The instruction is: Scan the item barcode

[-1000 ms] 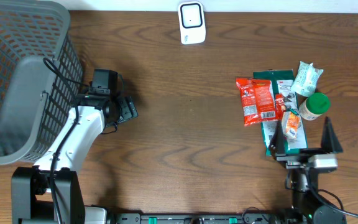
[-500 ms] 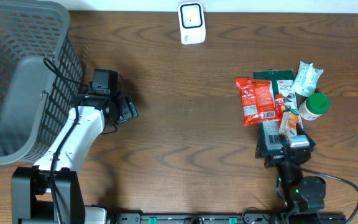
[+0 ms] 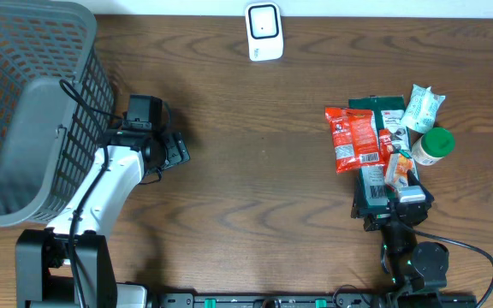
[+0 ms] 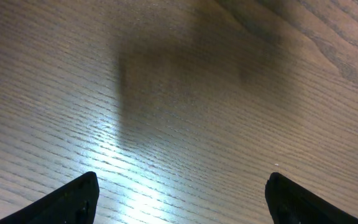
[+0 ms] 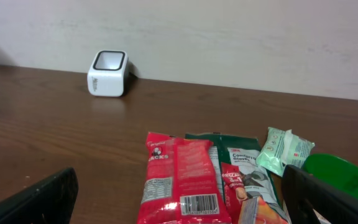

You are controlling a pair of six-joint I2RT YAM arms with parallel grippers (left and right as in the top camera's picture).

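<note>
Your left jaws and right jaws are both standing wide open, holding nothing. The red snack packet [image 3: 353, 139] is lying barcode-up right of centre in the overhead frame, the scanner [image 3: 264, 32] sitting top centre.

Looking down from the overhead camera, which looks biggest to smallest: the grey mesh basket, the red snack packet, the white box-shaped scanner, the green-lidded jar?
1. Grey mesh basket, by far.
2. Red snack packet.
3. White box-shaped scanner.
4. Green-lidded jar, only a little smaller than the scanner.
</note>
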